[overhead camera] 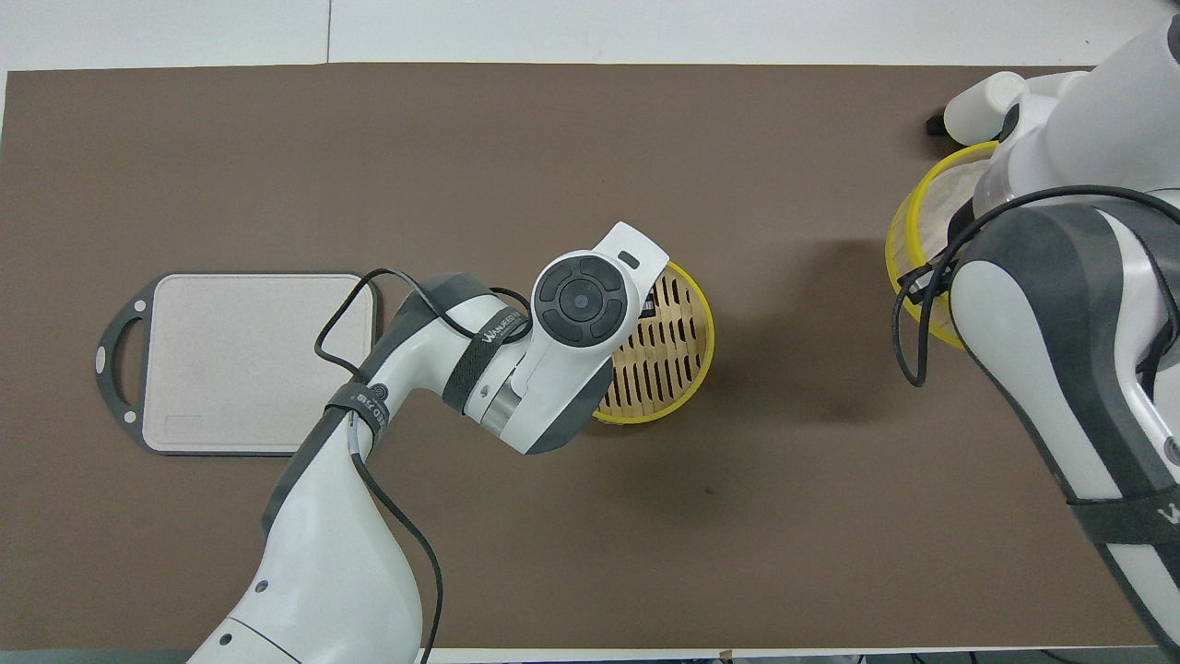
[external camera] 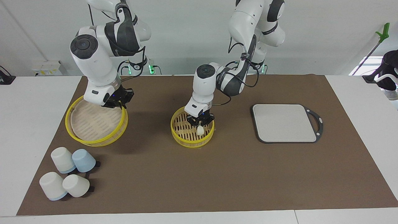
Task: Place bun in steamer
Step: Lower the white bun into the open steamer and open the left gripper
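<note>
Left gripper is down inside the steamer, clenched on the bun. Bun hangs straight below the fingertips, long axis upright, just over the slats, so release needs only a short drop. Right gripper holds the lid by its rim, toward the right arm's end, near the cups.

- Left gripper reached down into the steamer, jaws closed on the bun.
- Bun hung upright just above the slatted floor, or touched it; could not tell which.
- Steamer sat at mid-mat, between the lid and the grey board.
- Right gripper held the lid's rim nearest the robots, at the right arm's end of the bench.
- Lid hung clear of the mat.
- Four upturned cups clustered farther from the robots than the lid, one blue, three white.
</note>
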Robot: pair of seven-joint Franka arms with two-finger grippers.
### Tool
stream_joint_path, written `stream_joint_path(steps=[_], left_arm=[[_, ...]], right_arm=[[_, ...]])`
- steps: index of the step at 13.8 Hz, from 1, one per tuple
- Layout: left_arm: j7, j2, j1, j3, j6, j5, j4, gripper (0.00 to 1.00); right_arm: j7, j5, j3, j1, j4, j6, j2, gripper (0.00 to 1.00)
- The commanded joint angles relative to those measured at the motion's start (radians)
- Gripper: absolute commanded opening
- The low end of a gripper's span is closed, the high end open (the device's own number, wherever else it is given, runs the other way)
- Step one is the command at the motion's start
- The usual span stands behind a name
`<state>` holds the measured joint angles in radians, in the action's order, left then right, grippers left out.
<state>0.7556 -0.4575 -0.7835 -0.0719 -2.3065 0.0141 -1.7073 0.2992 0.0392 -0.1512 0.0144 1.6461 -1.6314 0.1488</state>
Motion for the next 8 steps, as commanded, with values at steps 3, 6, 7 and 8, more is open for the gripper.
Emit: stream_joint_path(steps=[3,6,7,8], left_arm=[[0.018,0.031,-0.022,-0.019,-0.016,-0.025,-0.04,1.0],[0.016,0.033,-0.022,-0.019,-0.008,-0.025,-0.041,1.0],[0.016,0.039,-0.022,-0.017,-0.004,-0.025,-0.043,1.0],[0.013,0.052,-0.019,-0.017,0.015,-0.025,-0.043,1.0]], right_arm=[[0.011,-0.015,-0.004,0.002,0.05,-0.045,-0.04,0.0],[-0.011,-0.016,-0.007,-0.013,0.047,-0.047,-0.04,0.0],[-0.038,-0.018,-0.01,-0.027,0.028,-0.045,-0.032,0.0],[-0.092,-0.021,-0.014,-0.071,0.009,-0.047,-0.028,0.0]])
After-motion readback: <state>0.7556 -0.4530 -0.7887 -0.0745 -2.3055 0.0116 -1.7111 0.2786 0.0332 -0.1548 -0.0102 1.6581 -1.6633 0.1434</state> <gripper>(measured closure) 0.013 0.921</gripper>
